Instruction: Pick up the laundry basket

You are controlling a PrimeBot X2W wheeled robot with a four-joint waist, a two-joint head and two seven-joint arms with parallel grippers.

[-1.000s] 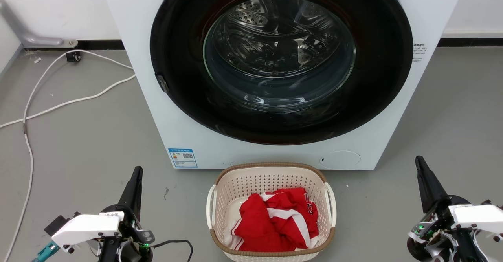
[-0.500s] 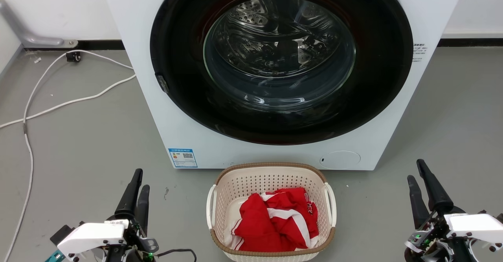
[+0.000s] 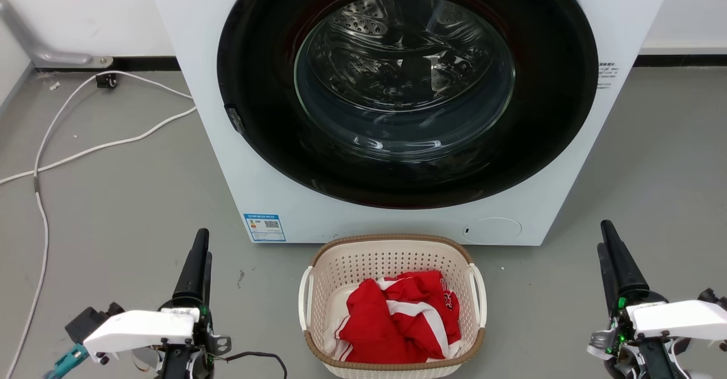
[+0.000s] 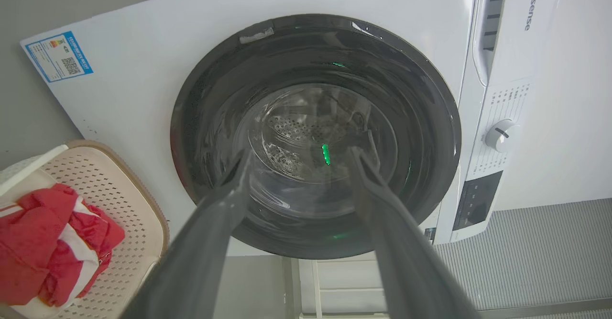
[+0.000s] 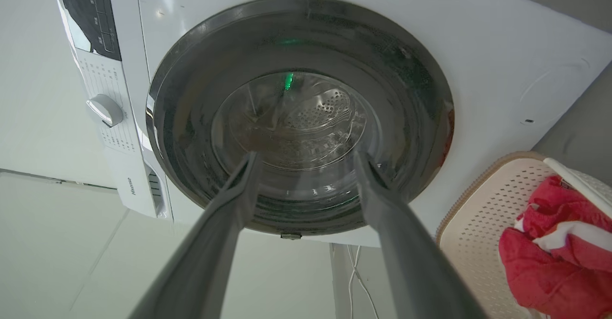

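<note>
Cream laundry basket (image 3: 392, 259) sat on the floor (image 3: 113, 208) between the left gripper (image 3: 202, 242) and right gripper (image 3: 605, 240), whose empty fingers (image 4: 210, 223) were spread, probably to grab its handles (image 3: 305, 299).

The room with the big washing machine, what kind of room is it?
Probably a laundry room: a front-loading washing machine stands on a grey floor, with a laundry basket holding red clothes before it.

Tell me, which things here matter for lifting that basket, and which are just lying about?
For the job: laundry basket; its white side handles; left pincer and right pincer, both open, apart from it.

Just there: washing machine; white cables on the floor; red-and-white clothing, merely lying in the basket.
</note>
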